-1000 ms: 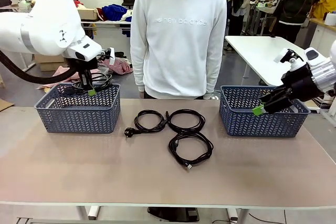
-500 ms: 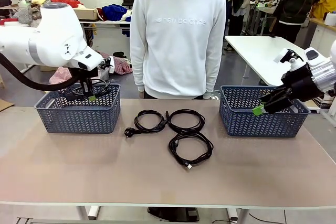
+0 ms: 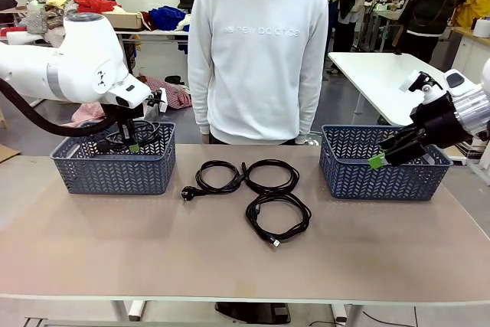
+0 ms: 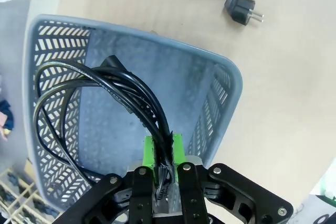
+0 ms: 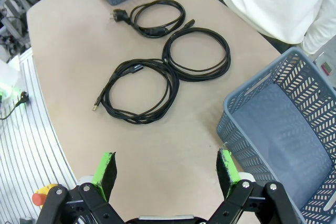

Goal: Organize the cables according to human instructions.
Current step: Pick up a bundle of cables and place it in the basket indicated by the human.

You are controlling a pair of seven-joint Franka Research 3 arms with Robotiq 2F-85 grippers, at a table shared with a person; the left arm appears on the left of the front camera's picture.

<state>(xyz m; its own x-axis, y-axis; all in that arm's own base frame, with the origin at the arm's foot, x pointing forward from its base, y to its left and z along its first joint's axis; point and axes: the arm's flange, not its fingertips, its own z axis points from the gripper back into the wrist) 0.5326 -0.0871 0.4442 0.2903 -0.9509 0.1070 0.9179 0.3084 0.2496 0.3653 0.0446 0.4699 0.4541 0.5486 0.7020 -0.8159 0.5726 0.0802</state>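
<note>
Coiled black cable, several loops of thin cord, one end running down to 6 o'clock in the left wrist view, where the left fingers clamp it tight. Its loops hang over the open left basket. Three more coils lie on the worktop, at 4 o'clock from that basket. The right fingers are spread wide and empty, just beside the right basket, at 3 o'clock from the coils.

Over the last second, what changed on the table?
The left pincer, still shut on its coiled cable, came down, lowering the coil into the left basket. The right pincer stays open beside the right basket; the three loose cables on the table lie as before.
</note>
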